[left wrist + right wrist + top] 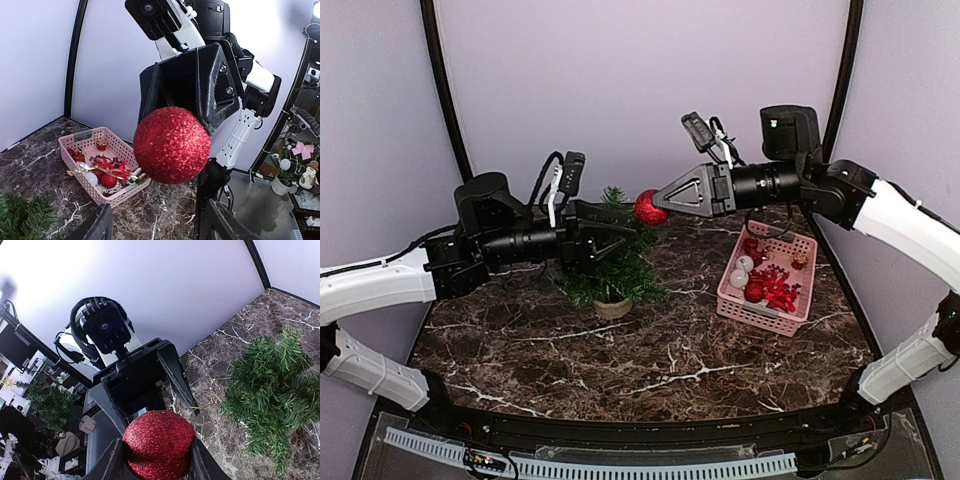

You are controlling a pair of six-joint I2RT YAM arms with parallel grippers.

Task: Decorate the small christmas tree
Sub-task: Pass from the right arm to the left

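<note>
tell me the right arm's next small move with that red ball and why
Probably bring the red ball to the left gripper and hold it there for a handover. The right gripper holds it beside the treetop, apparently clear of the needles, and the left gripper is open at the tree, holding nothing.

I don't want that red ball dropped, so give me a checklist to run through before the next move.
1. Red glitter ball ornament gripped: ok, pinched between the fingers of the right end effector.
2. Left end effector free: ok, open and holding nothing, pointed at the ball.
3. Small green artificial christmas tree upright on its tan base: ok.
4. Ball hung on a branch: not ok, it is in the air beside the treetop.
5. Ball's hanging loop ready: ok, a gold cord sticks out from the ball's cap.
6. Pink plastic basket apart from the tree: ok.
</note>
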